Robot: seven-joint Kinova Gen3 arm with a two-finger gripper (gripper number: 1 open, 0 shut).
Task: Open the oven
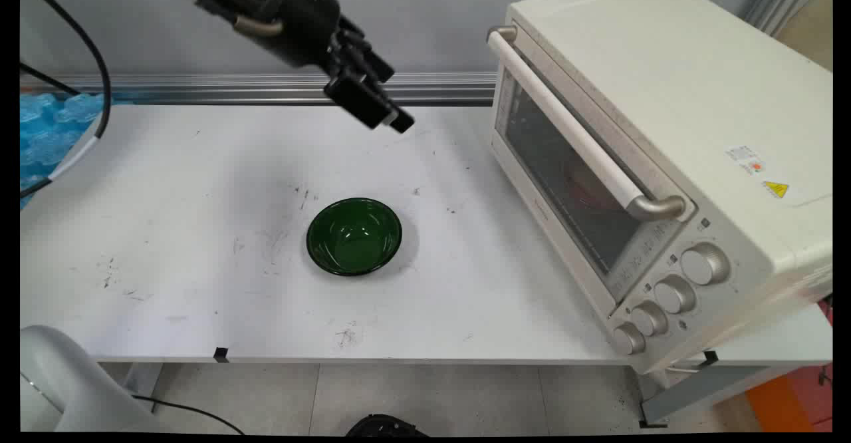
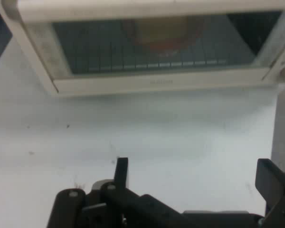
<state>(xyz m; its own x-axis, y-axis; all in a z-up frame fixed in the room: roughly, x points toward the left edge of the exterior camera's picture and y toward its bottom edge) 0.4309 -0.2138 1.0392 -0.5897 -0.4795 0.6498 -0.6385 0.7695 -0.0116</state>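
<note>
White desk (image 1: pixel 166 230) carries one green bowl (image 1: pixel 354 236) and one toaster oven (image 1: pixel 638 163) with four knobs. My hand (image 1: pixel 385 118) hangs empty above the desk's far side, fingers (image 2: pixel 121 172) spread wide, facing the oven's closed door (image 2: pixel 156 52). Something reddish behind the glass I can't make out.

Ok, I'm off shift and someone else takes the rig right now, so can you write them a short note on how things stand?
Pincer: open, holding nothing, raised above the table's far side, pointing toward the oven.
Oven: on the table's right side, door shut, handle across the top of the door. Something reddish shows dimly behind the glass; what it is cannot be told.
Bowl: green, empty, upright near the middle of the table, apart from both pincer and oven.
Done: nothing that can be told from how things lie.
Left: bowl untouched, oven door not opened.
</note>
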